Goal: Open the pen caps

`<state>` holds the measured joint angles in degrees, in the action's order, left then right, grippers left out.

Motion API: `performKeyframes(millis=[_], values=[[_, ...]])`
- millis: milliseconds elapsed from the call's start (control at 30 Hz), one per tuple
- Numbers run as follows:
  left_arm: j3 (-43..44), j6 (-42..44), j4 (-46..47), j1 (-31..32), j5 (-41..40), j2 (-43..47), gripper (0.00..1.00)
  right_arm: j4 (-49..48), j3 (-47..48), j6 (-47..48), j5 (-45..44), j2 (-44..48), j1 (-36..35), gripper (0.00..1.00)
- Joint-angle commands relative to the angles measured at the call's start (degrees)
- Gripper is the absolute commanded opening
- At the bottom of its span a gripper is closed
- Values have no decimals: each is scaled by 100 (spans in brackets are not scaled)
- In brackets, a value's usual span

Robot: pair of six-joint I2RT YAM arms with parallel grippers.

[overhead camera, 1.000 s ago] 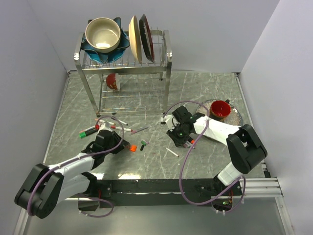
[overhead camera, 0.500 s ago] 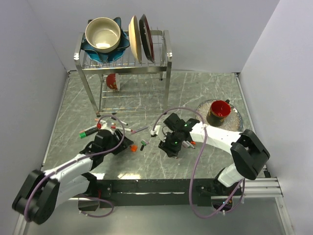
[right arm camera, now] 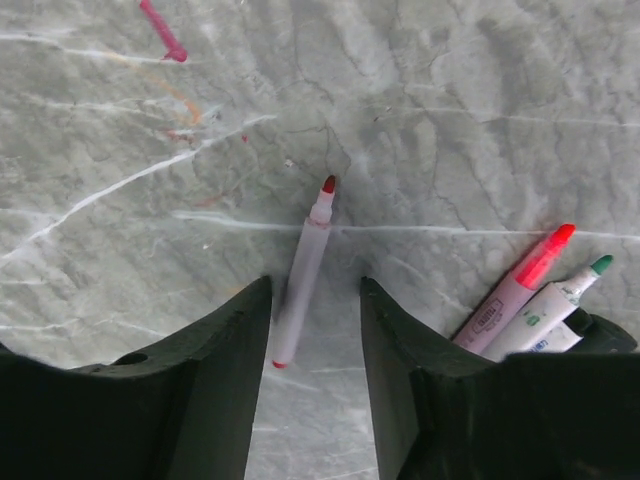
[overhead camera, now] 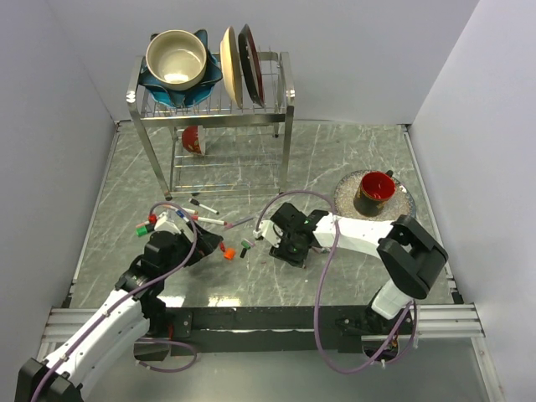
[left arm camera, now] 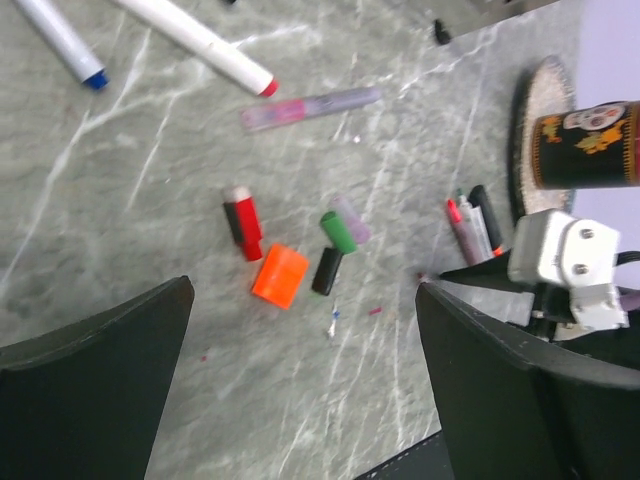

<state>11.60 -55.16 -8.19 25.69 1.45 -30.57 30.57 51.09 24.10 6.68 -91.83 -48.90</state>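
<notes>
Pen caps (overhead camera: 227,252) lie loose in a small cluster on the grey marble table (overhead camera: 352,142), left of centre and towards the near edge. There is an orange cap (left arm camera: 280,275), a red cap (left arm camera: 246,226), a black cap (left arm camera: 326,270) and a green cap (left arm camera: 338,231), with a pale purplish cap (left arm camera: 352,218) touching the green one. The left gripper (left arm camera: 302,290) hovers over them with its jaws spread wide and nothing in them.

Past the caps lie a red-tipped white pen (left arm camera: 200,42), a blue-tipped white pen (left arm camera: 62,36) and a pinkish pen (left arm camera: 310,104), each apart from the others.

To the right of the cluster the right gripper (right arm camera: 315,288) is down at the table. Its jaws are only partly open and stand astride the rear end of an uncapped red-tipped pen (right arm camera: 305,268) that lies flat. Bare table shows on either side of the pen, so it is not gripped. Just beside the right finger (right arm camera: 430,400) lie a pink pen (right arm camera: 515,290) and a green-tipped pen (right arm camera: 558,292), side by side.

Farther right a dark mug (overhead camera: 377,189) stands on a round mat (overhead camera: 404,206). At the back a dish rack (overhead camera: 213,117) holds a bowl (overhead camera: 176,59) and upright plates (overhead camera: 239,75).
</notes>
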Motion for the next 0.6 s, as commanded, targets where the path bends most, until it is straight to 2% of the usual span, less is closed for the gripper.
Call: performKeyframes(millis=[0,200,367,433,533,567], values=[[176,93,-175,15,-110,33,99,-130,-47,-45,-544,-98,-40,42],[203,172,-148,15,-110,-10,99,-226,-108,-45,-1124,-2,109,22],[273,251,-96,15,-58,-212,99,-332,-143,-37,-1475,261,337,21],[291,277,-69,15,-40,-257,100,-332,-143,-37,-1538,324,469,23],[326,321,-52,15,13,-336,99,-279,-117,-28,-1363,534,662,36],[361,356,-34,15,22,-371,99,-236,-117,-28,-1301,674,715,43]])
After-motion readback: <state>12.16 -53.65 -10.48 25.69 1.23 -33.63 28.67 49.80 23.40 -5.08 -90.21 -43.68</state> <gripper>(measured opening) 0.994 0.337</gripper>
